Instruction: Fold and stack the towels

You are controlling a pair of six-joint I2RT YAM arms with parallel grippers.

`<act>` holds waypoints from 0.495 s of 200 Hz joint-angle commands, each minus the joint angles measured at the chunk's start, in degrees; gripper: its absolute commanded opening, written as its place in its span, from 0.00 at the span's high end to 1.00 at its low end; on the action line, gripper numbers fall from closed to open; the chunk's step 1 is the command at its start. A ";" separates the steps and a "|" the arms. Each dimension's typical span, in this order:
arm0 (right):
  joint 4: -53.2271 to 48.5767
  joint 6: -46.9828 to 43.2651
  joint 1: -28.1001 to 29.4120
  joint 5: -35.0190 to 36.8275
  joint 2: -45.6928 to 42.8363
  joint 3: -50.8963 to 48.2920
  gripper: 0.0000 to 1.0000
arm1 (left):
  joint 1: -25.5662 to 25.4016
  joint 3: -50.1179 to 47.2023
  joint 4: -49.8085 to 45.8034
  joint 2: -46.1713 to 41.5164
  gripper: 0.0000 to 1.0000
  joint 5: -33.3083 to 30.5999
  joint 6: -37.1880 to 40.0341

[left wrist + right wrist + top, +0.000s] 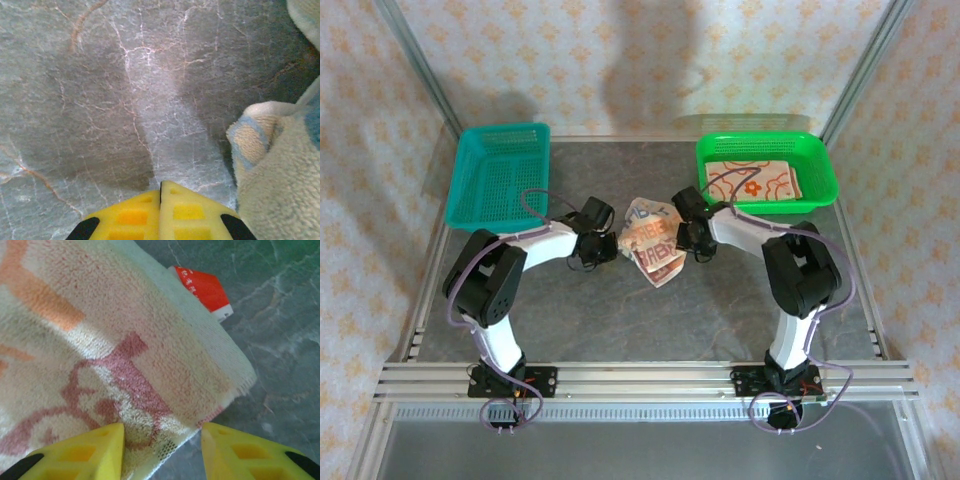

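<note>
One loose towel [653, 248], one towel [752, 181] in green basket [823, 168]

Lab rig, aluminium frame [640, 378], patterned backdrop [720, 50]

Pink-lettered cream towel [653, 248], green basket [825, 166]

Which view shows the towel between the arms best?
Top external: nearly the whole crumpled towel shows, lying on the table. Left wrist catches one folded edge; right wrist, a close patch of print and a corner.
</note>
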 commanded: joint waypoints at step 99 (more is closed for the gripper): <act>5.27 5.50 4.47 -5.23 4.29 -0.31 0.74 | -0.50 1.84 -6.27 -8.98 0.69 -5.99 2.29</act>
